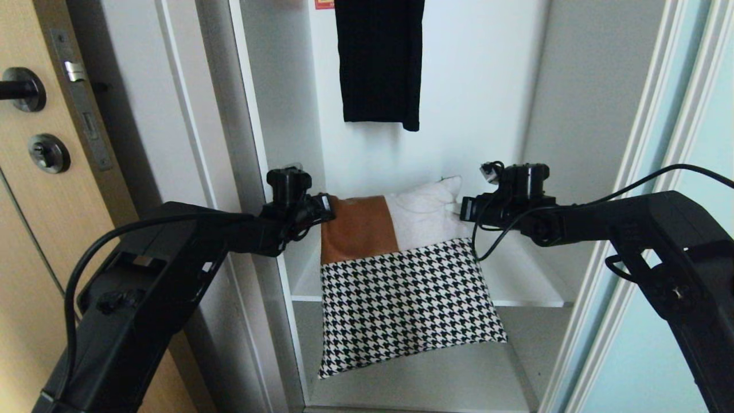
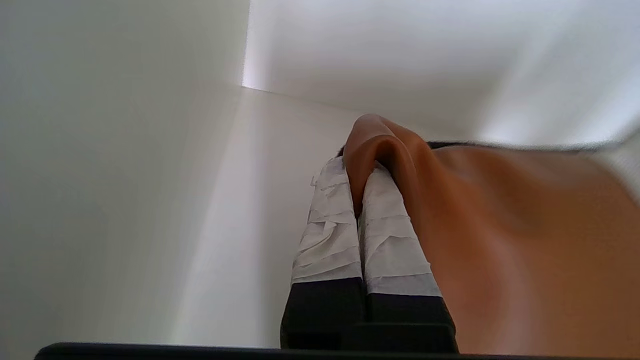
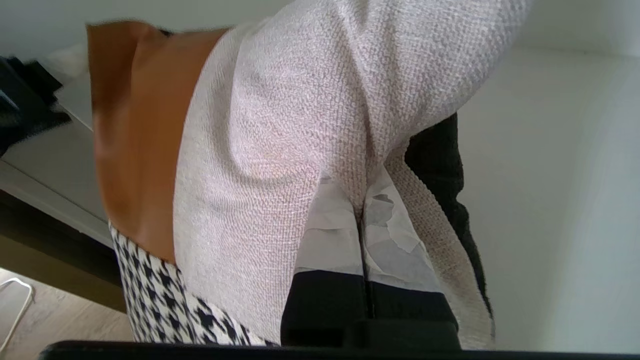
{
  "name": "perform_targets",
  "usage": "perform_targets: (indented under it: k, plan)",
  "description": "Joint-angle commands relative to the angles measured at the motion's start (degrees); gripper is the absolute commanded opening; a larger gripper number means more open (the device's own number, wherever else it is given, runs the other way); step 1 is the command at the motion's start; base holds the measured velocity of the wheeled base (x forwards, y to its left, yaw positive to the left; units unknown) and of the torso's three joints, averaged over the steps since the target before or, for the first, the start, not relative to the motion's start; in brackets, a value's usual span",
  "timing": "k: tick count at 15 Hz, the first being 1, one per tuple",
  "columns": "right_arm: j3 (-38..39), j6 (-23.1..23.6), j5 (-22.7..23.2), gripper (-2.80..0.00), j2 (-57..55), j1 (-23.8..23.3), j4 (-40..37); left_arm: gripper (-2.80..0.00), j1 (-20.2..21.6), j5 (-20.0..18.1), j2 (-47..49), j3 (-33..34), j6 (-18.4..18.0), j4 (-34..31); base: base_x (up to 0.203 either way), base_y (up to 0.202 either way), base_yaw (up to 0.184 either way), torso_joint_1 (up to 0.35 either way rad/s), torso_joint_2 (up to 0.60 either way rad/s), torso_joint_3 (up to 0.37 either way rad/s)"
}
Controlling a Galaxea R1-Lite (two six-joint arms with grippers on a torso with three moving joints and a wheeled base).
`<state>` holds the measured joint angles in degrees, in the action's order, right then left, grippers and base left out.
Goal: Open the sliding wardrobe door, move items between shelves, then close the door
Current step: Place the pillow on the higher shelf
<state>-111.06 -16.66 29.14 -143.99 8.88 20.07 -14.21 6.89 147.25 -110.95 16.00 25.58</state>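
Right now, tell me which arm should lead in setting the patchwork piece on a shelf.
Neither alone. The left gripper is shut on the patchwork item's rust-brown corner, the right gripper on its cream corner. It hangs between them above the shelf, so both should probably move together.

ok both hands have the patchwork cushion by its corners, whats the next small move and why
Probably lift it together, level. The left hand pinches the rust-brown corner, the right hand the cream woven corner, and the houndstooth, brown and cream cushion droops past the white shelf edge.

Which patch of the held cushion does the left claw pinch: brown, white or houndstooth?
The rust-brown patch: the left claw is shut on its corner. The right claw grips the white patch; the houndstooth patch hangs free below.
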Motion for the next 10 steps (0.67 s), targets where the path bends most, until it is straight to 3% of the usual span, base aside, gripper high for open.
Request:
perform_targets:
  k: [1, 7, 8, 10]
  plan:
    - [-0.21, -0.05, 0.27, -2.80, -1.20, -1.11, 0.15, -2.80, 0.10, -0.05, 2.27, -0.08, -4.02, 0.58, 0.000, 0.000, 0.000, 0.000, 0.00, 0.000]
    - [-0.16, -0.12, 0.04, -2.80, -4.17, -1.79, 2.08, -2.80, 1.54, 0.87, 4.03, -0.15, -4.31, 0.65, 0.000, 0.000, 0.000, 0.000, 0.00, 0.000]
    - [-0.21, -0.12, 0.03, -2.80, -4.65, -1.76, 2.17, 0.00, 1.92, 0.52, 4.64, -0.15, -4.39, 0.63, 0.000, 0.000, 0.000, 0.000, 0.00, 0.000]
    - [-0.30, -0.12, -0.04, -2.80, -5.41, -1.76, 2.17, 0.00, 2.69, 0.76, 5.36, -0.12, -4.28, 2.67, 0.000, 0.000, 0.000, 0.000, 0.00, 0.000]
